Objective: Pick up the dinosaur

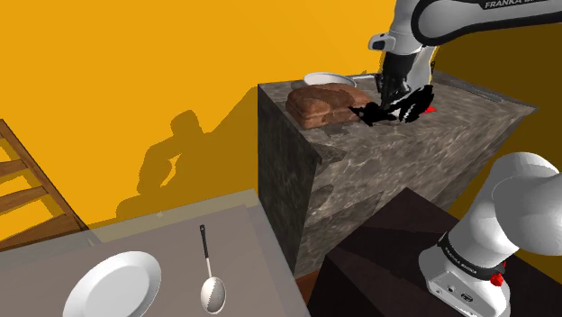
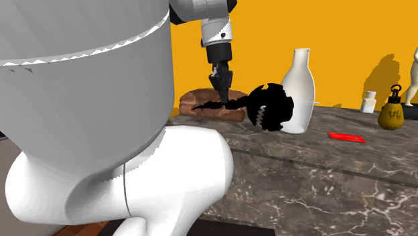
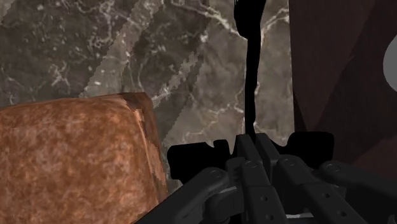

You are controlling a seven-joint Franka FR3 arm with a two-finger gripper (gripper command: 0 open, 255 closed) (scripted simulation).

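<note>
Wrist view has the gripper (image 3: pixel 254 145) pinched tight on a thin bit of the black dinosaur (image 3: pixel 250 63), which sticks straight out past the fingertips. Brown block (image 3: pixel 70 159) sits just beside the gripper, with the marble counter (image 3: pixel 76 51) below both.

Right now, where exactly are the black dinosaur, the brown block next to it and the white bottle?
black dinosaur (image 2: pixel 271 108): second exterior view, on its bulky body.
brown block (image 1: pixel 324 101): shoulder view, on its top face.
white bottle (image 2: pixel 301 77): second exterior view, on its upper body below the neck.
</note>
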